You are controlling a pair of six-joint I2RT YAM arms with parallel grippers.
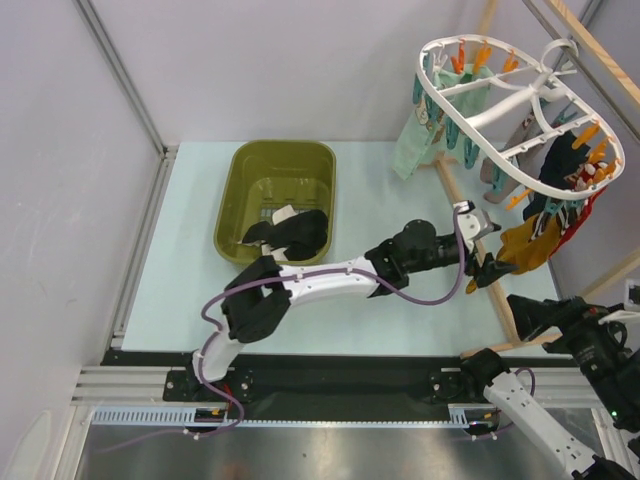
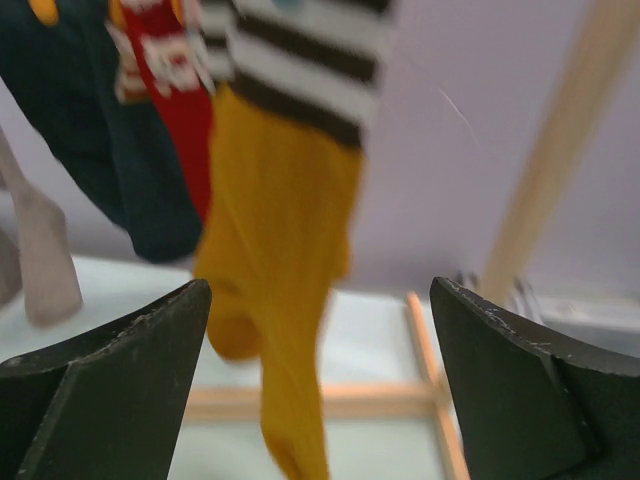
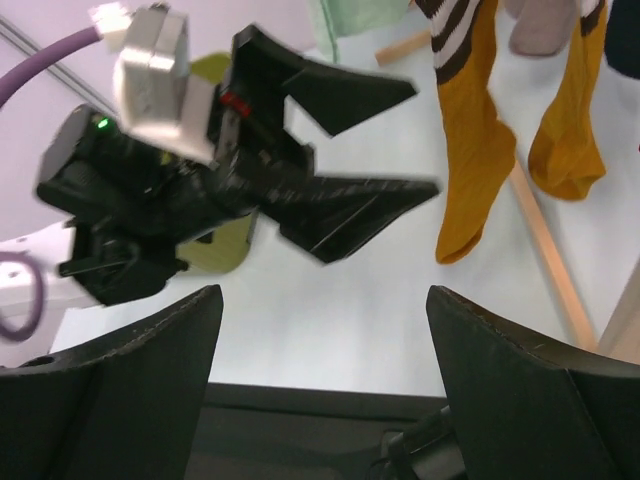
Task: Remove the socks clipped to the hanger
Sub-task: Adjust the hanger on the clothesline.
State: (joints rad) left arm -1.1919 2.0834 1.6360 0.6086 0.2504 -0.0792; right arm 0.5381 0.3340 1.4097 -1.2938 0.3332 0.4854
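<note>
We're seeing L gripper point(image 1: 487, 268) gaping wide, gripping nothing, tips pointing at mustard sock point(image 1: 527, 243), near but not touching. R gripper point(image 3: 322, 295) is also spreading wide, empty, at near right. Socks are hanging pegged under white hanger point(image 1: 512, 100) far right; some dark ones are lying in olive tub point(image 1: 238, 200)

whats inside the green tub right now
The olive tub holds a small heap of dark socks, with a bit of white showing. Anything beneath that heap is covered.

Bright, even light, faint shadows; mustard sock point(image 2: 275, 300) blurred up close
</note>
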